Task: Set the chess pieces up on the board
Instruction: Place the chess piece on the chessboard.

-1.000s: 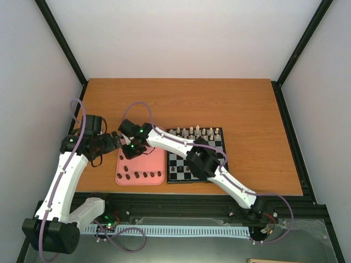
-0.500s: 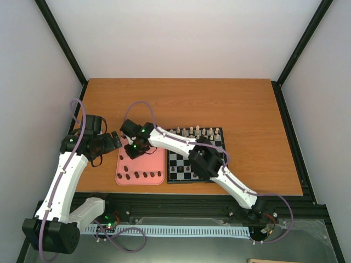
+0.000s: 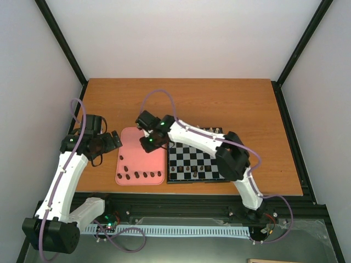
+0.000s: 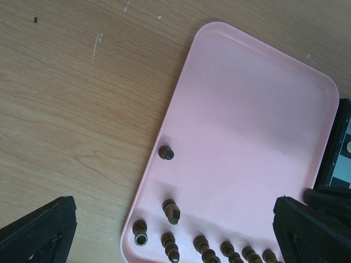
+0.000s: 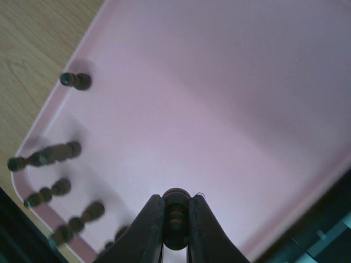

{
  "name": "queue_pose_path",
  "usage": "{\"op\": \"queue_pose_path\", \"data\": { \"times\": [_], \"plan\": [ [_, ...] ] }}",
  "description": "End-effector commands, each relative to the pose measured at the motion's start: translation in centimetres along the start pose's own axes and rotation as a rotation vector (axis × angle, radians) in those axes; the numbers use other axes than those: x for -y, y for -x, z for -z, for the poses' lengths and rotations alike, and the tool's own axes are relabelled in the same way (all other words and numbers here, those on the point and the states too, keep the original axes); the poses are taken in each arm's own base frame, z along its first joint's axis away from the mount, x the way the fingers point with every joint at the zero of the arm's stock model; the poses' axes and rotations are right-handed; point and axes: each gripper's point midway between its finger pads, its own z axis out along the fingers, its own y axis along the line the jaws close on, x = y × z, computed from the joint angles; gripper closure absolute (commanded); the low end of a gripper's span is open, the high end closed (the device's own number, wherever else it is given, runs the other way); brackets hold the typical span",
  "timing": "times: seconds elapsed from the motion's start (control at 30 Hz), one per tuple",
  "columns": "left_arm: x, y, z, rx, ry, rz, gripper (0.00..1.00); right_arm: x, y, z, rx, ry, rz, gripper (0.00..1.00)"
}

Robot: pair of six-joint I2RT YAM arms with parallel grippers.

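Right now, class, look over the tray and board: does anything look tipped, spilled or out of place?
Several chess pieces stand upright along the near edge of the pink tray, not tipped. The right hand pinches one piece above the tray. Nothing looks broken.

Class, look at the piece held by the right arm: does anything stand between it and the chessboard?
Nothing visible does. The right gripper has its jaws shut on a dark chess piece above the pink tray, and only bare tray lies between it and the board.
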Motion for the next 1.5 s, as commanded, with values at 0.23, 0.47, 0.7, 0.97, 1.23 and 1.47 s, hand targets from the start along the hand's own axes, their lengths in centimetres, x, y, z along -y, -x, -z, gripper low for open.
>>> {"op": "queue_pose_path", "data": {
  "times": [0.23,0.47,0.7,0.97,1.23,1.47],
  "plan": [
    [1.1,1.6,0.1,0.032,-0.034,-0.024,0.00,10.7,-5.3,9.1,0.076,-0.203,-0.200,0.92],
    [1.2,1.3,-0.7,0.011,-0.037,-0.026,0.00,16.3,-12.6,12.0,0.021,-0.333,-0.368,0.92],
    [1.3,1.2,-1.4,-0.006,-0.036,-0.021,0.00,18.9,-18.5,12.4,-0.014,-0.350,-0.538,0.92],
    [1.2,1.1,-2.0,-0.018,-0.024,-0.018,0.00,20.5,-20.9,11.7,-0.050,-0.346,-0.587,0.92],
    [1.2,0.9,-2.1,-0.022,-0.022,-0.002,0.00,20.9,-22.3,10.6,-0.103,-0.341,-0.600,0.91],
    [0.9,0.7,-2.3,-0.025,-0.013,0.006,0.00,21.0,-23.1,9.9,-0.120,-0.338,-0.605,0.91]
  ]
}}
